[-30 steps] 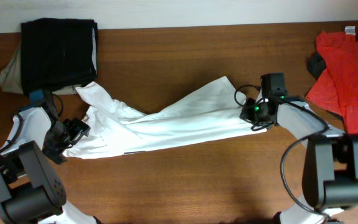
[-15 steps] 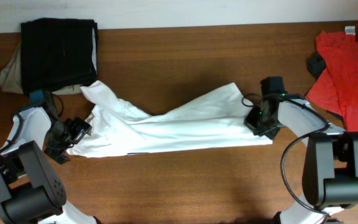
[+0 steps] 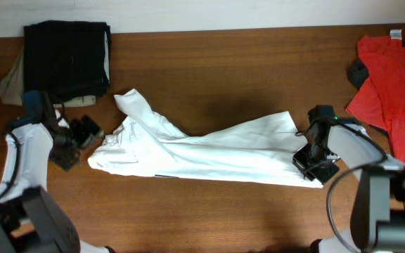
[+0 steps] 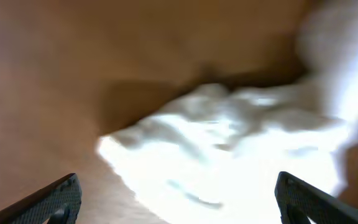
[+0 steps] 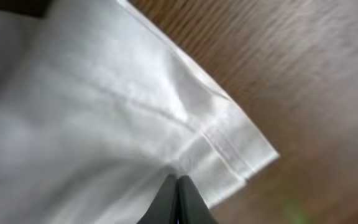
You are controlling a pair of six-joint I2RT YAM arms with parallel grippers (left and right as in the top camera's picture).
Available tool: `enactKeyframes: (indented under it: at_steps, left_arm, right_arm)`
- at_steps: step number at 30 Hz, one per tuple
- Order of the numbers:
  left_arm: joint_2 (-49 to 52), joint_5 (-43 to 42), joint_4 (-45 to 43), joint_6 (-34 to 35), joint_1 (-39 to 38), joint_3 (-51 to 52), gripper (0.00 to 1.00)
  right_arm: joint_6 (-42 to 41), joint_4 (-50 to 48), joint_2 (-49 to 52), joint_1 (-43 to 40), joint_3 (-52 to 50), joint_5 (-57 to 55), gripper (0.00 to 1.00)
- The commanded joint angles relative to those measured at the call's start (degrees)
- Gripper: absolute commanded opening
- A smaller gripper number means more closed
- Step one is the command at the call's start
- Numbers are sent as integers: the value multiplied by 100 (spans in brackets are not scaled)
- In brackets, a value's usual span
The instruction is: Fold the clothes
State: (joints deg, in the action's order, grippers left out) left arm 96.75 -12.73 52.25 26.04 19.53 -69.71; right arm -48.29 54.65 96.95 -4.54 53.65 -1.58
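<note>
Right pincer clenched on white T-shirt hem, left pincer spread wide, apparently clear of cloth

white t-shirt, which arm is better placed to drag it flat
Right: the right tool is shut on the white t-shirt at its hem corner; the left tool stands open near the other end, gripping nothing.

White arms, black pincers
</note>
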Motion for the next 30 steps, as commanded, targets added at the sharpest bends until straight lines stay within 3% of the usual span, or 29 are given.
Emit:
enactKeyframes:
  at_steps: [1, 2, 3, 4, 9, 13, 18, 30]
  left_arm:
    - [-291, -549, -55, -280, -568, -667, 99]
    - [-278, -551, -122, -280, -728, -791, 99]
    - [-273, -544, -254, -282, -920, -946, 99]
    - [-267, -501, -389, -280, -1060, -1060, 99]
    - [-39, 444, -839, -310, -1360, -1624, 99]
    - [424, 472, -1005, -1060, -1058, -1965, 99]
    - [1259, -1174, -1222, -2079, -708, -2181, 99]
    - [2542, -1342, -1279, -2702, -737, -2186, 98]
  right_arm:
    - [514, -24, -960, -37, 57, -278, 10]
    - [745, -24, -1119, -37, 79, -275, 33]
    - [1012, -20, -1285, -37, 101, -271, 78]
    - [1187, -20, -1397, -37, 111, -234, 99]
    - [1408, 81, -1561, -37, 116, 138, 99]
    - [1510, 111, -1554, -37, 114, 140, 99]
    - [1508, 85, -1554, -35, 114, 245, 99]
    - [1510, 42, -1554, -37, 114, 243, 99]
